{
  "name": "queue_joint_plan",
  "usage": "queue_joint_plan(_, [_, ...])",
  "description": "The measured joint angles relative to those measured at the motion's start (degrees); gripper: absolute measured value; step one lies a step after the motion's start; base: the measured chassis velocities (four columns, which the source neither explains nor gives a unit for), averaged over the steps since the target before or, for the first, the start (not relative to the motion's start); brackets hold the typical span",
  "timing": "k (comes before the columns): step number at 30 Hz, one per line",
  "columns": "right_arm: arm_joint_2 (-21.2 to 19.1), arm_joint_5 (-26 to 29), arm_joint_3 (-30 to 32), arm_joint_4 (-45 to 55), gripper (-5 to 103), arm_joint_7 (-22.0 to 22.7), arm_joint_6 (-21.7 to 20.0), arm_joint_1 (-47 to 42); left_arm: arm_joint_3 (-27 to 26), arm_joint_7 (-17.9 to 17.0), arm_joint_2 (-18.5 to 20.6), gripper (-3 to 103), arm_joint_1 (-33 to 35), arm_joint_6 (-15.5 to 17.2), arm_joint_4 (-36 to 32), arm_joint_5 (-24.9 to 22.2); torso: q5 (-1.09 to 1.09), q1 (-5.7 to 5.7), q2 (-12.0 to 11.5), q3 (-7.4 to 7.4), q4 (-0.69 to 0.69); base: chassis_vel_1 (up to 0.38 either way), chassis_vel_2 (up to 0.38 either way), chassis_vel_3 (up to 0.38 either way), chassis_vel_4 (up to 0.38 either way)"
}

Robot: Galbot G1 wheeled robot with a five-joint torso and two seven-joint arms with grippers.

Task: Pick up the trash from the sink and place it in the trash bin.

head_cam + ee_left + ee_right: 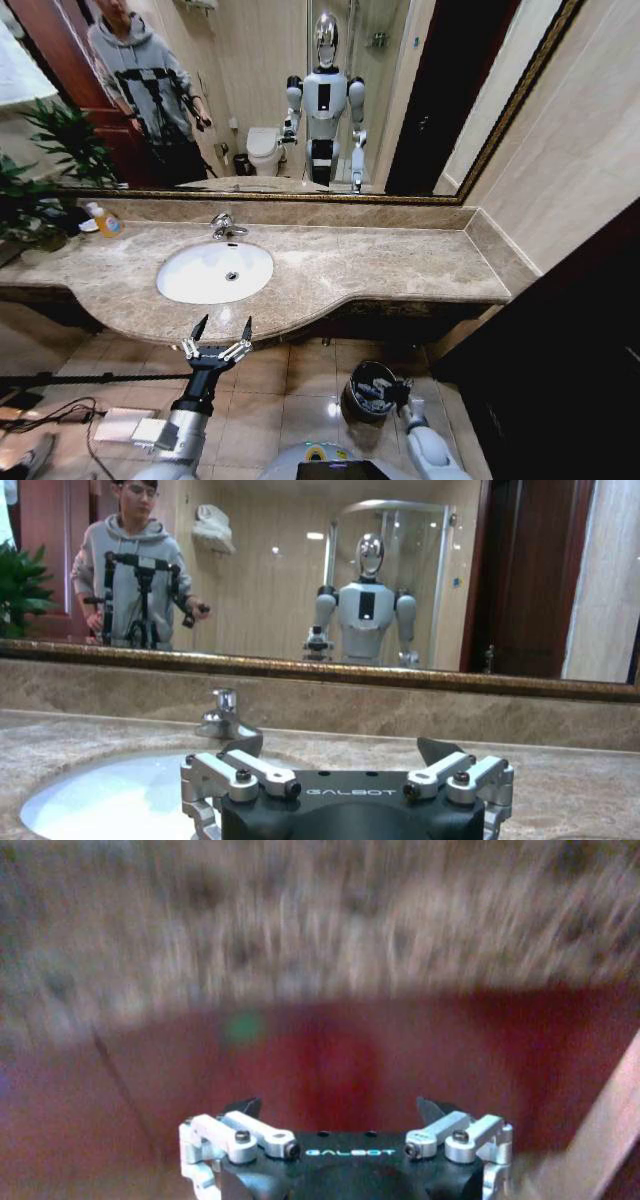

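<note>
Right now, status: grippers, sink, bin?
Left gripper open, empty, at counter edge before the sink. Right gripper open, low beside the trash bin. No trash visible in basin.

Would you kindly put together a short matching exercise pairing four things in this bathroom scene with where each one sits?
Things:
1. left gripper
2. trash bin
3. soap bottle
4. faucet

Places:
A. on the tiled floor below the counter
B. at the counter's far left, near the plant
C. open, in front of the counter edge by the sink
D. behind the basin, by the mirror

Pairs: 1-C, 2-A, 3-B, 4-D
</note>
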Motion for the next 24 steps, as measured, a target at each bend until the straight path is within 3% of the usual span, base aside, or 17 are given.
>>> queue_joint_plan(9, [3.4, -0.9, 3.1, 25.2, 100, 0.9, -0.8, -10.7, 0.0, 0.0, 0.0, 100, 0.0, 0.0, 0.0, 0.0, 0.00, 0.00, 0.0, -0.01, 0.01, 0.000, 0.000, 0.000, 0.000])
queue_joint_plan(12, [4.1, -1.6, 3.5, 29.0, 100, 0.9, -1.1, -12.3, 0.0, 0.0, 0.0, 100, 0.0, 0.0, 0.0, 0.0, -0.01, 0.00, 0.0, 0.00, 0.00, 0.000, 0.000, 0.000, 0.000])
queue_joint_plan(16, [5.8, -9.1, 4.6, 37.1, 100, 0.6, -0.2, -14.6, 0.0, 0.0, 0.0, 100, 0.0, 0.0, 0.0, 0.0, 0.00, 0.00, 0.0, 0.00, 0.00, 0.000, 0.000, 0.000, 0.000])
queue_joint_plan(24, [6.3, -11.8, 4.4, 43.9, 100, 0.5, -2.7, -13.9, 0.0, 0.0, 0.0, 100, 0.0, 0.0, 0.0, 0.0, 0.01, 0.00, 0.0, 0.00, 0.00, 0.000, 0.000, 0.000, 0.000])
